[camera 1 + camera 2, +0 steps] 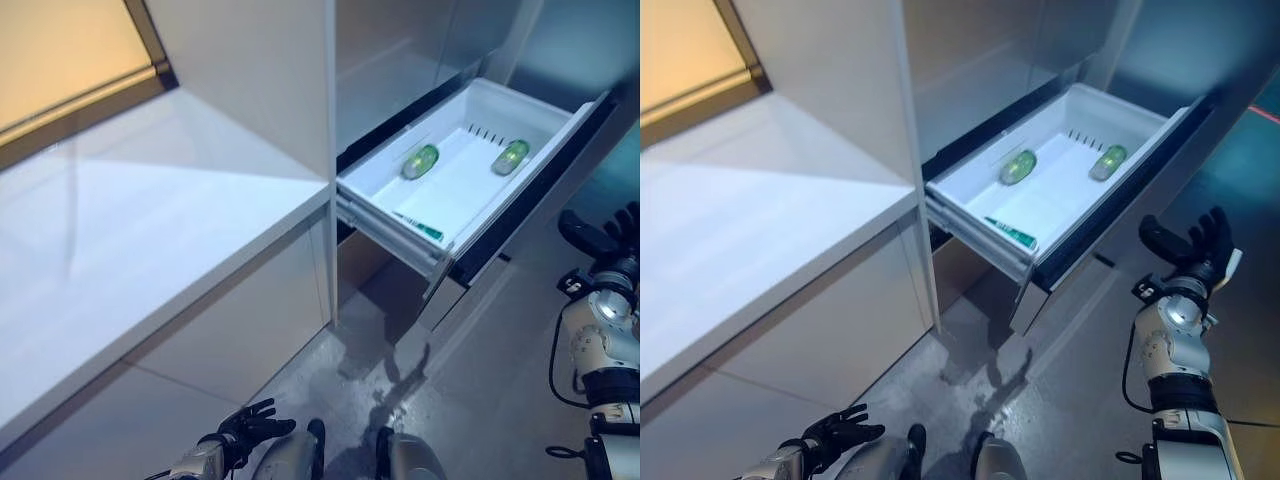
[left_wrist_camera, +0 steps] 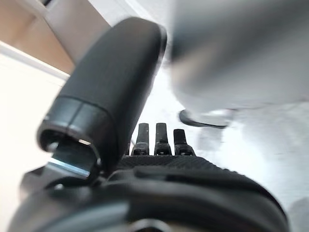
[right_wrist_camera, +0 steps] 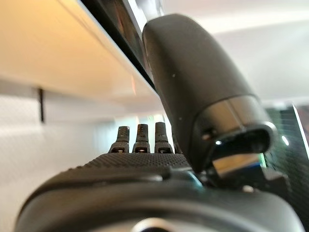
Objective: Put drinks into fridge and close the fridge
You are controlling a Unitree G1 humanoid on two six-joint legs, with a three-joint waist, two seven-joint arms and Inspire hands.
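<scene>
The white fridge drawer [image 1: 385,210] stands pulled out. Two green drinks [image 1: 420,161] [image 1: 510,157] lie on their sides in it, towards the back, apart from each other. My right hand [image 1: 1195,250] is open and empty, raised to the right of the drawer's dark front panel [image 1: 1120,215] and apart from it; it also shows in the right wrist view [image 3: 145,159]. My left hand [image 1: 250,425] is open and empty, low down near the floor; it also shows in the left wrist view [image 2: 159,150].
A flat green and white pack [image 1: 1012,232] lies at the drawer's near wall. A white counter [image 1: 130,240] runs along the left, with white cabinet fronts [image 1: 230,340] under it. A grey floor [image 1: 470,390] lies below the drawer.
</scene>
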